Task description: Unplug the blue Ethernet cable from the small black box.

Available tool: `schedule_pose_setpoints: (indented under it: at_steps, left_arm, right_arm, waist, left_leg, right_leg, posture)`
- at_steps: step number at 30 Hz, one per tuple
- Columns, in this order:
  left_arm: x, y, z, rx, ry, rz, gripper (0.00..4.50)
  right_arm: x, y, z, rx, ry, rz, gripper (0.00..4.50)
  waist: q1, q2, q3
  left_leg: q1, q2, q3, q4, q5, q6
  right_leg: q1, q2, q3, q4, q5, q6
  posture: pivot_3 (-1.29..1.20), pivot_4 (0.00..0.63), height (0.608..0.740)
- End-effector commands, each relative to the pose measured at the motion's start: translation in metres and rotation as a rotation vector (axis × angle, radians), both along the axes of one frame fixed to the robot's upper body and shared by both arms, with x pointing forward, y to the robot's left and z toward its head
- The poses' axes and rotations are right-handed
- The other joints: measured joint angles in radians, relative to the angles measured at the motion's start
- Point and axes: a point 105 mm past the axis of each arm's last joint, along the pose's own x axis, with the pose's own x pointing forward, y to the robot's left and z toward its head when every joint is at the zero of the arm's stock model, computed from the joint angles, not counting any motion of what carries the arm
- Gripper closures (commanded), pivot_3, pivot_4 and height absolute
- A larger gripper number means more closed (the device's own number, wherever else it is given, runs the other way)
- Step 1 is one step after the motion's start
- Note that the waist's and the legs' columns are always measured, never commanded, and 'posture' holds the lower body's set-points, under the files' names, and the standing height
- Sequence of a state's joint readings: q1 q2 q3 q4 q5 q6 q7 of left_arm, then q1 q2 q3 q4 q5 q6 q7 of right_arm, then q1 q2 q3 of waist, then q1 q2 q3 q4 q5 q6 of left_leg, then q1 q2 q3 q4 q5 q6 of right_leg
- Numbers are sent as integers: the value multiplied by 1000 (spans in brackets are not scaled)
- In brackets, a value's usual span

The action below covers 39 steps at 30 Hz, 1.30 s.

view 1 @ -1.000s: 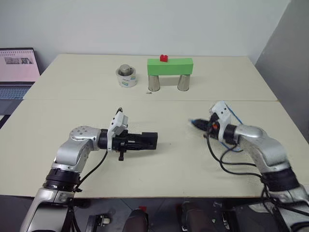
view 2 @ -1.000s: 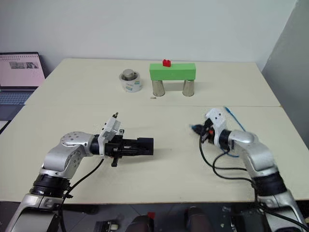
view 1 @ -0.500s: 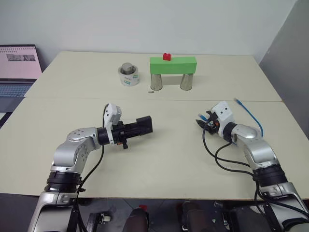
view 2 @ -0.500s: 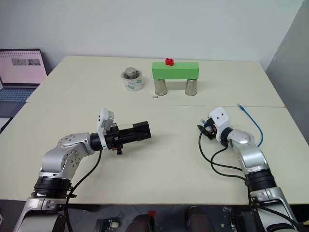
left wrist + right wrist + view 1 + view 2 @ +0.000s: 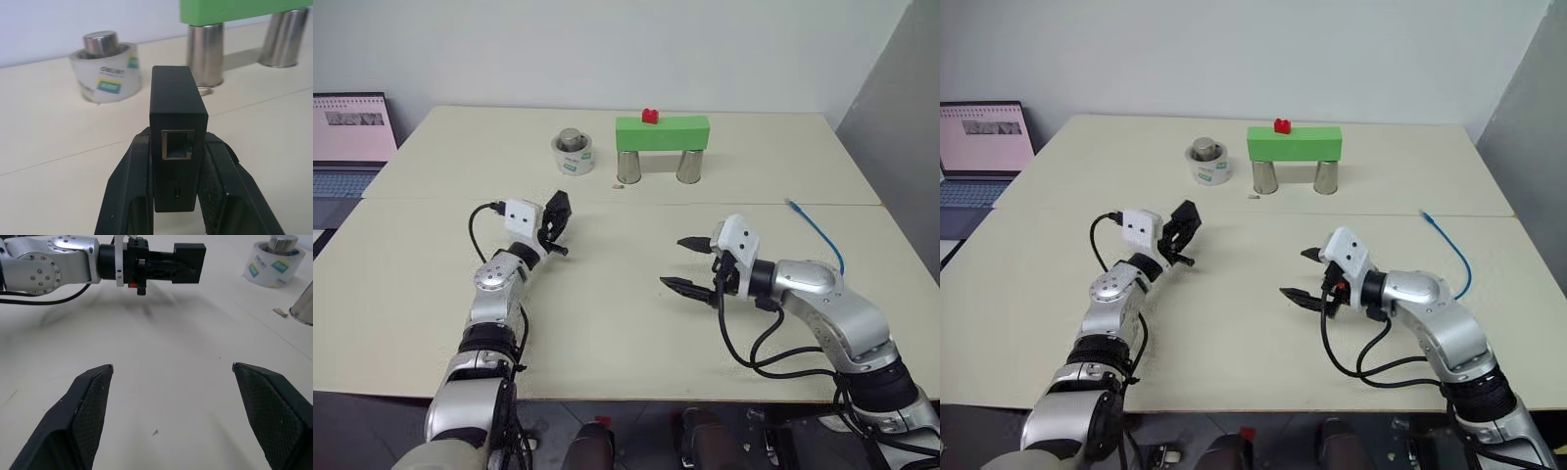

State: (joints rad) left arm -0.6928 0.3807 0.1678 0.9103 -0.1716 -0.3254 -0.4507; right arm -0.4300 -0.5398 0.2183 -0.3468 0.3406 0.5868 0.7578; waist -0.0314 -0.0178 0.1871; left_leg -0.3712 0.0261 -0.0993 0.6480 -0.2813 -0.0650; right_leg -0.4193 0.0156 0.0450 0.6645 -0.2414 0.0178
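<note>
The small black box (image 5: 176,115) is clamped between my left gripper's (image 5: 555,220) shut fingers (image 5: 128,196), held above the table left of centre. Its Ethernet port (image 5: 177,145) faces the wrist camera and is empty. The blue Ethernet cable (image 5: 820,233) lies loose on the table at the right, apart from the box and from both grippers. My right gripper (image 5: 674,262) hovers near the table's middle, open wide with nothing between its fingers (image 5: 90,406). The box (image 5: 189,263) also shows in the right wrist view, ahead of the open fingers.
A green block (image 5: 662,131) with a red brick (image 5: 649,116) on it rests on two metal cans (image 5: 626,166) at the back. A tape roll holding a metal weight (image 5: 573,154) stands to their left. A laptop (image 5: 350,137) sits off the far left edge.
The right gripper has opened, let go of the blue cable, and moved left toward the middle. The left arm swung forward and left, turning the box to point away.
</note>
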Motion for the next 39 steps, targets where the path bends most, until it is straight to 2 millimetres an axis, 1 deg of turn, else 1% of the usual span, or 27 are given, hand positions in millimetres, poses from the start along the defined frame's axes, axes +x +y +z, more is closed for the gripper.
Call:
schedule_pose_setpoints:
  at_steps: [1, 4, 5, 7, 11, 12, 13, 16, 18, 22, 24, 26, 30, 32, 33, 37, 39]
  left_arm:
    - [3, 6, -9, -28, 9, 74, 3702]
    - [0, 3, -23, -5, 46, 62, 3702]
    - [0, 3, -29, -11, 67, 63, 3353]
    - [-3, 2, -37, -37, 93, 50, 2969]
    - [-8, 2, -42, -51, 97, 32, 2017]
    - [-11, 4, -44, -51, 95, 30, 1877]
    - [-13, 7, -45, -48, 93, 40, 1580]
    - [-22, 18, -51, -43, 131, 59, 890]
    - [-29, 23, -52, -52, 152, 64, 890]
    - [-54, 24, -35, -12, 145, -9, 890]
    - [-61, 23, -31, 0, 169, -24, 890]
    - [-70, 25, -23, 38, 180, -32, 890]
    - [-92, 33, 14, 121, 172, -125, 890]
    - [-97, 36, 28, 162, 168, -162, 890]
    - [-99, 36, 32, 188, 165, -179, 890]
    - [-98, 37, 46, 234, 144, -202, 890]
    - [-98, 37, 49, 236, 143, -213, 890]
  right_arm:
    - [1, 1, 9, -2, -52, -2, 353]
    - [2, -1, 9, 2, -52, -15, 353]
    - [3, -1, 9, 0, -53, -20, 286]
    - [3, -3, 8, -1, -52, -29, 256]
    - [3, -5, 8, -2, -52, -41, 256]
    - [3, -6, 8, -2, -52, -45, 256]
    - [4, -7, 9, -2, -52, -48, 256]
    - [3, -10, 10, -3, -54, -59, 256]
    - [3, -13, 10, -1, -54, -71, 256]
    - [6, -28, 10, 2, -52, -127, 256]
    - [6, -34, 10, 4, -51, -152, 256]
    - [7, -45, 10, 0, -51, -189, 256]
    - [10, -89, 10, -10, -39, -329, 256]
    - [9, -109, 11, -13, -30, -389, 256]
    - [8, -115, 12, -16, -25, -403, 256]
    - [6, -126, 10, -31, -16, -422, 256]
    - [6, -128, 11, -29, -16, -432, 256]
  waist:
    - [0, 0, 0]
    - [0, 0, 0]
    - [0, 0, 0]
    - [0, 0, 0]
    - [-1, 0, 0]
    - [-1, 0, 0]
    - [-3, 0, 0]
    - [-6, 0, 0]
    - [-11, 1, -1]
    - [-25, 1, -1]
    - [-22, 1, -1]
    - [-22, 1, -1]
    - [-16, 0, 0]
    - [-8, 0, 0]
    - [-6, 0, 0]
    - [-2, 0, 0]
    - [-3, 0, 0]
  left_leg:
    - [0, 0, 0, 0, 0, 0]
    - [0, 0, 0, 0, 0, 0]
    - [0, 0, 0, 0, 0, 0]
    - [0, 0, -1, -1, 0, 0]
    - [3, 0, 0, -1, 0, 0]
    - [4, 0, 0, -1, 0, 0]
    - [6, 0, 0, -1, 0, 0]
    - [8, 0, 0, -1, 0, 0]
    - [8, 0, 0, -1, 0, 0]
    - [9, 1, 1, -2, 0, 0]
    - [9, 1, 0, -2, 0, 0]
    - [9, 1, -1, -2, 0, 0]
    - [8, 1, -1, -1, 0, 0]
    - [8, 1, -1, -1, 0, 0]
    - [8, 1, -1, -1, 0, 0]
    - [9, 1, 0, -2, 0, 0]
    - [9, 1, 0, -2, 0, 0]
  right_leg:
    - [0, 0, 0, 0, 0, 0]
    - [0, -1, 0, 0, 0, 0]
    - [0, -1, -1, 0, 0, -1]
    - [0, -1, -1, 1, 1, -1]
    - [2, 0, -1, 1, 0, 0]
    - [4, 0, -1, 1, 0, 1]
    - [6, 0, -1, 0, -1, 2]
    - [7, 0, 0, 0, -2, 4]
    - [7, 0, 0, 0, -2, 4]
    - [8, 0, 1, 1, -2, 4]
    - [8, 0, 0, 1, -2, 4]
    - [8, 0, 0, 0, -2, 4]
    - [8, 0, 0, 0, -3, 4]
    - [8, 0, 0, 0, -3, 4]
    - [8, 0, -1, 0, -3, 4]
    - [8, 0, 0, -1, -3, 4]
    - [8, 0, 0, -1, -3, 4]
  posture:
    - [0, 150, 740]
    - [0, 150, 740]
    - [0, 150, 740]
    - [0, 150, 740]
    - [0, 150, 740]
    - [0, 150, 740]
    - [0, 150, 740]
    - [0, 150, 740]
    - [0, 150, 740]
    - [0, 150, 740]
    - [0, 150, 740]
    - [0, 150, 740]
    - [0, 150, 740]
    - [0, 150, 740]
    - [0, 150, 740]
    - [0, 150, 740]
    - [0, 150, 740]
